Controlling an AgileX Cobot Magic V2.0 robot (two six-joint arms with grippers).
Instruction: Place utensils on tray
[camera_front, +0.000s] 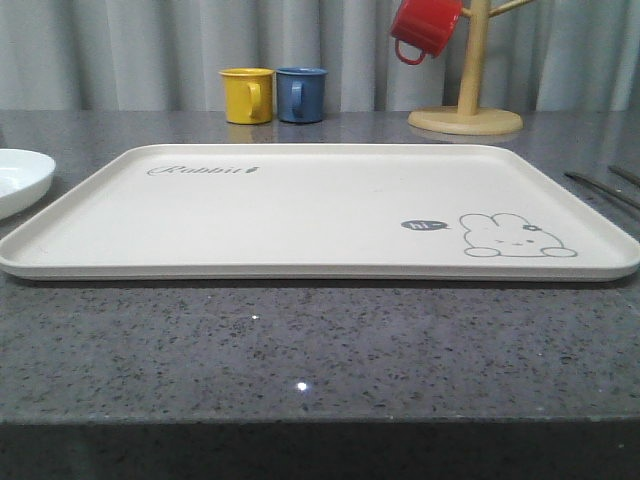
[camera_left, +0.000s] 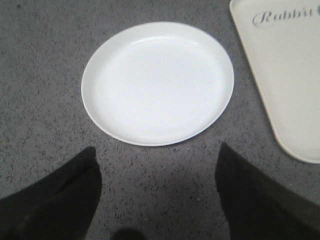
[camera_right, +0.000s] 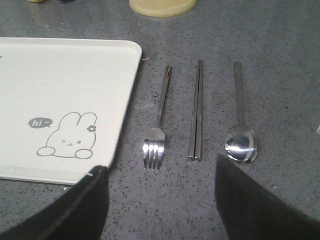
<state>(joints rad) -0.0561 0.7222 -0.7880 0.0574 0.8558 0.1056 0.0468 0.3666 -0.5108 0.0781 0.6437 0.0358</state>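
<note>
Your tray (camera_front: 300, 215) sits mid-desk, bare; plate (camera_left: 157, 82) just left of it, fork (camera_right: 157, 122), chopsticks (camera_right: 196, 112) and spoon (camera_right: 240, 120) right. Both end effectors, left (camera_left: 157, 192) and right (camera_right: 160, 200), hover spread apart.

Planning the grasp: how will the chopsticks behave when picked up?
The chopsticks look like thin polished metal, so probably stiff but slippery. They lie flat on the counter, likely hard to get under. Being two loose sticks, they may separate.

Soft, even overhead light. A small white glint sits on the bench (camera_front: 300, 385) near its front edge. The plate (camera_left: 157, 82) is nearly blown out. The spoon (camera_right: 241, 145) bowl and fork (camera_right: 154, 148) tines gleam. The near fingers (camera_right: 260, 205) are dark and blurred.
</note>
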